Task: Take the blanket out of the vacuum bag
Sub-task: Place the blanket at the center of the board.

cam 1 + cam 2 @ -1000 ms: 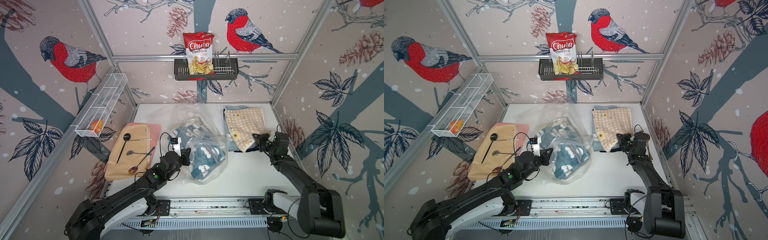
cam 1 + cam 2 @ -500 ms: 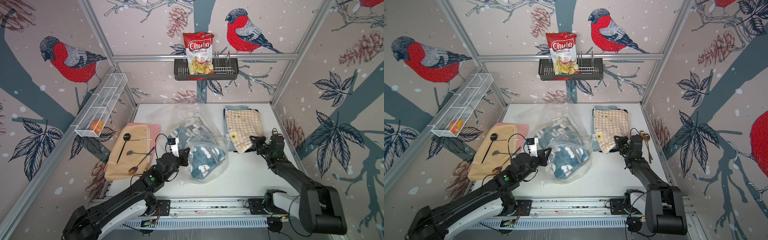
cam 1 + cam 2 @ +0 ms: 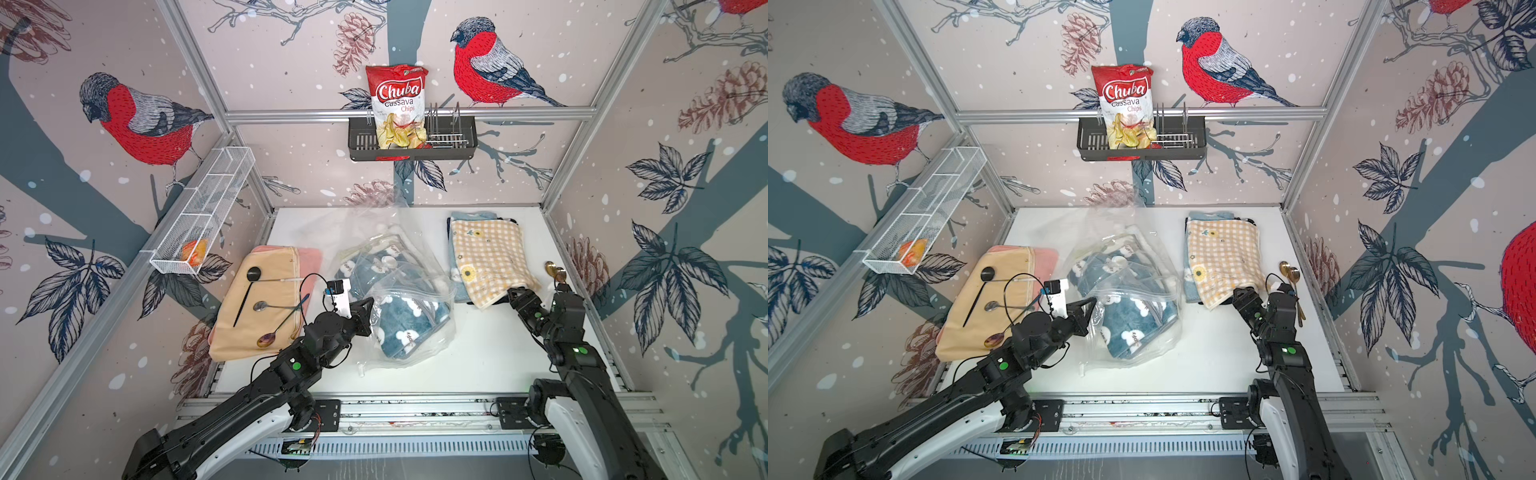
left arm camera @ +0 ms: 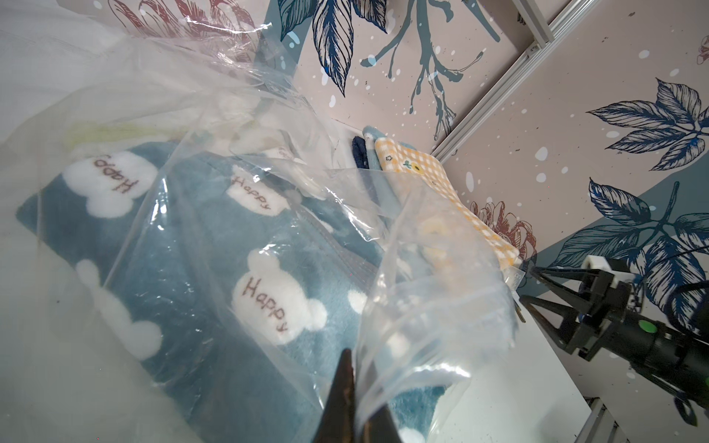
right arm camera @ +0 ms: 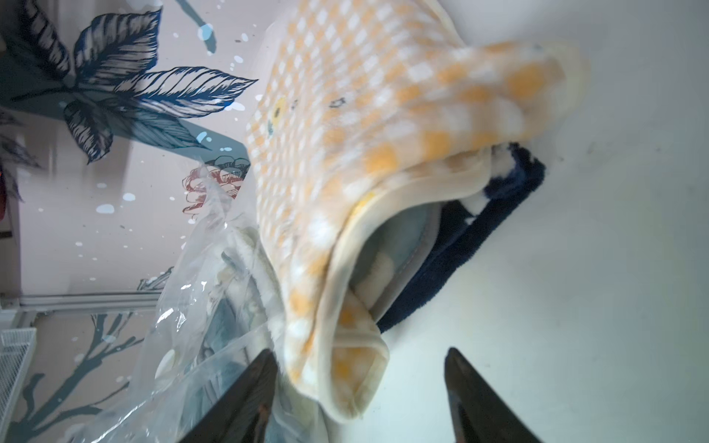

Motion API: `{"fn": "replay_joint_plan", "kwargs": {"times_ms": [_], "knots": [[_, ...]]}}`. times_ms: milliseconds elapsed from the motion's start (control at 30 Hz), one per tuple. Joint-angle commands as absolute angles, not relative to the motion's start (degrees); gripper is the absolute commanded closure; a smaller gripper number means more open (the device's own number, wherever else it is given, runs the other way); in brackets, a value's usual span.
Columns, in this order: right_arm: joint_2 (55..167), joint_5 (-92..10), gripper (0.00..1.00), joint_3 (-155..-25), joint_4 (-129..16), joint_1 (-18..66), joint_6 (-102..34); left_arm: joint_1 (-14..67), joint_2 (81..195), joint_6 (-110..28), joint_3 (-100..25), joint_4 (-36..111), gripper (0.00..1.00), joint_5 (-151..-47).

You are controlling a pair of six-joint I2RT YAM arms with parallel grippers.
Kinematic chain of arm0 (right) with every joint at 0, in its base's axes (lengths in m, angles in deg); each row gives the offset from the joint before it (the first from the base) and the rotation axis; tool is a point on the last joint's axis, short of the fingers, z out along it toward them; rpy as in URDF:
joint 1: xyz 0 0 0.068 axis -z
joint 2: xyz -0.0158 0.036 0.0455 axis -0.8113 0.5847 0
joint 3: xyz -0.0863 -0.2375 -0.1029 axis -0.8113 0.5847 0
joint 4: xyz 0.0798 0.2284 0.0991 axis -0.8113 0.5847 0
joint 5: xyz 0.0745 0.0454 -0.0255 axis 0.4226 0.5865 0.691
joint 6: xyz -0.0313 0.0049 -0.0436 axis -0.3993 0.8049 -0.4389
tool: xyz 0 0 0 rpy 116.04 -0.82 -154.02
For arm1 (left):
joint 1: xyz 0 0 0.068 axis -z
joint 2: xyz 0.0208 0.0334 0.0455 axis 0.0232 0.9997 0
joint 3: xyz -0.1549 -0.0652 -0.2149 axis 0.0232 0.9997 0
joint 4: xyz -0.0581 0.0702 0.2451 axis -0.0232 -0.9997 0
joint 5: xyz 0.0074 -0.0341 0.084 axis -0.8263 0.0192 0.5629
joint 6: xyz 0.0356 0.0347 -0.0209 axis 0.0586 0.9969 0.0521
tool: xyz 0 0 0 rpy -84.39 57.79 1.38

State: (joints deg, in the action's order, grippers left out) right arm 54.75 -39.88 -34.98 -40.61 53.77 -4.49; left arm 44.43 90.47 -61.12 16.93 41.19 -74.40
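One large clear crinkly plastic vacuum bag (image 3: pixel 405 291) lies mid-table on the white tabletop (image 3: pixel 490 353), holding one folded blue fleece blanket with white bear-shaped "Happy" patches (image 3: pixel 409 322), still inside the bag; same bag (image 3: pixel 1133 299) and blanket (image 3: pixel 1133 320) in both top views. Left gripper (image 3: pixel 365 307) clenched on the bag's near edge, plastic pinched between the dark fingertips (image 4: pixel 343 383) in the left wrist view. Right gripper (image 3: pixel 517 297) released, jaws spread apart with the corner of one yellow-and-white checked fleece blanket with sunflower print (image 3: pixel 486 257) between them, not grasped; the right wrist view shows the two fingers (image 5: pixel 245 399) well apart around that corner. Checked blanket tops a stack, light blue and navy layers under it. One peach folded cloth (image 3: pixel 257 307) at left with three spoons (image 3: pixel 270 307) on it. Two gold spoons (image 3: pixel 555 272) by the right wall. One red Chuba cassava chips bag (image 3: pixel 397 106) in one black wall basket (image 3: pixel 453 145). One white wire shelf (image 3: pixel 203 212) with one orange item
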Motion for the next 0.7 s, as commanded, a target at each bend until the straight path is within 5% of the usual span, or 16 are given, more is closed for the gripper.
{"fn": "replay_joint_plan", "kwargs": {"times_ms": [0,100,200,333,567,667], "knots": [[52.4,-49.17,0.64,-40.77,-31.29,47.61,-8.81,44.24,90.25,-61.54,17.59,40.76,1.0,-73.85],[60.25,-56.79,0.82,-48.04,-31.08,36.22,-10.59,44.28,90.26,-62.28,17.99,41.05,1.0,-74.48],[73.77,-66.24,0.84,-56.31,-30.64,25.21,-15.41,44.22,90.39,-62.77,18.78,41.89,1.0,-74.61],[89.61,-75.11,0.87,-63.56,-30.33,21.42,-20.53,44.2,91.55,-63.01,17.76,41.89,1.0,-74.69],[106.28,-74.19,0.48,-67.59,-34.19,21.7,-26.11,44.2,91.05,-62.61,16.6,39.21,1.0,-74.89],[109.78,-74.28,0.44,-67.58,-35.95,21.81,-27.19,44.2,90.36,-62.78,16.68,38.63,1.0,-74.88]]}}
